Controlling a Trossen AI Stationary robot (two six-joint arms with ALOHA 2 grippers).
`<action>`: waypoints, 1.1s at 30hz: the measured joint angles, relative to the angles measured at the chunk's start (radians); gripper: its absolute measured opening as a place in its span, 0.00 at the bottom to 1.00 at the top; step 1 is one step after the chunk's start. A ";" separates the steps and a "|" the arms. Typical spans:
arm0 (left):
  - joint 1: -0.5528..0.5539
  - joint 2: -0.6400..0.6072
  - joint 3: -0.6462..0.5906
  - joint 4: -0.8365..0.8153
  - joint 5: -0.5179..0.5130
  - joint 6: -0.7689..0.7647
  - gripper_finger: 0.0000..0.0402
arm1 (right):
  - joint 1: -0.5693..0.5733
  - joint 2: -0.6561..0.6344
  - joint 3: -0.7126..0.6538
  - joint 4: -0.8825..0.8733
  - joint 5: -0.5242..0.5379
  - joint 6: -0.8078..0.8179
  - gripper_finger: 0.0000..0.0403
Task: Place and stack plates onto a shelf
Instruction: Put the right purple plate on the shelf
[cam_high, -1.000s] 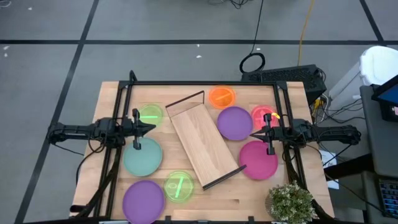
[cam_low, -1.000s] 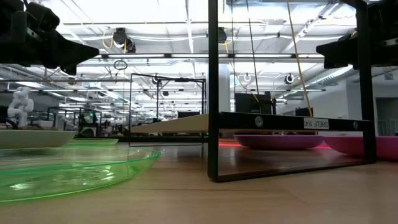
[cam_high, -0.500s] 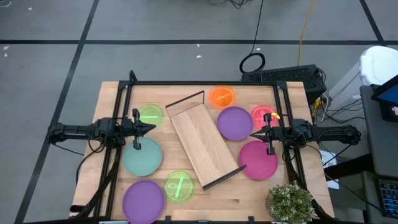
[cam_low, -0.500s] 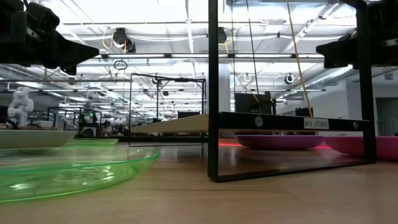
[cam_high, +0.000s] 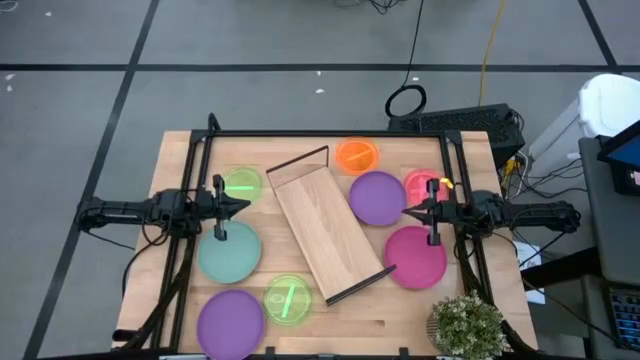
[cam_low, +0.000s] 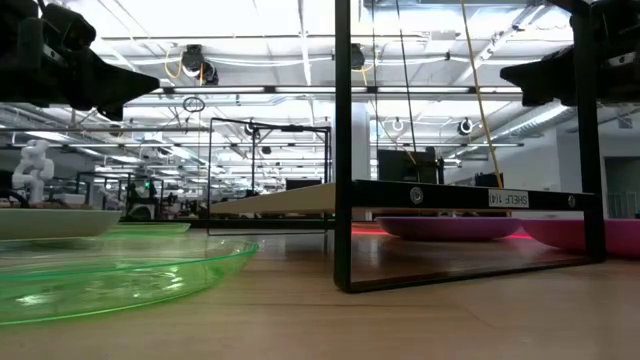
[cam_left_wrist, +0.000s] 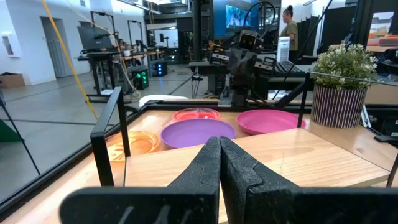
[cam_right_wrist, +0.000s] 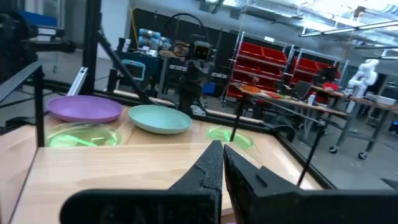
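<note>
The shelf (cam_high: 327, 230) is a light wooden board with black wire end frames, lying slantwise on the table's middle. To its left lie a small green plate (cam_high: 241, 184), a teal plate (cam_high: 229, 252), a purple plate (cam_high: 230, 320) and a divided green plate (cam_high: 288, 299). To its right lie an orange plate (cam_high: 357, 155), a purple plate (cam_high: 378, 197), a small pink plate (cam_high: 425, 186) and a magenta plate (cam_high: 415, 256). My left gripper (cam_high: 245, 206) hovers shut above the table between the green and teal plates. My right gripper (cam_high: 407, 213) hovers shut above the purple plate's right edge.
A potted plant (cam_high: 467, 325) stands at the table's near right corner. A black frame (cam_high: 330, 134) runs along the table's far edge and sides. A person (cam_left_wrist: 290, 25) stands in the room beyond the table.
My right gripper has risen slightly, still shut and still above the plates. No plate has moved, nor has the shelf.
</note>
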 joint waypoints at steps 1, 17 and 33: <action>0.000 0.000 0.000 0.000 0.000 0.000 0.00 | 0.000 0.005 0.013 -0.002 0.000 0.000 0.00; 0.000 0.000 0.000 0.000 0.000 0.000 0.00 | 0.000 0.311 0.505 -0.185 0.000 0.024 0.00; 0.000 0.000 0.000 0.000 0.001 0.000 0.00 | 0.000 0.634 1.038 -0.509 -0.003 0.192 0.00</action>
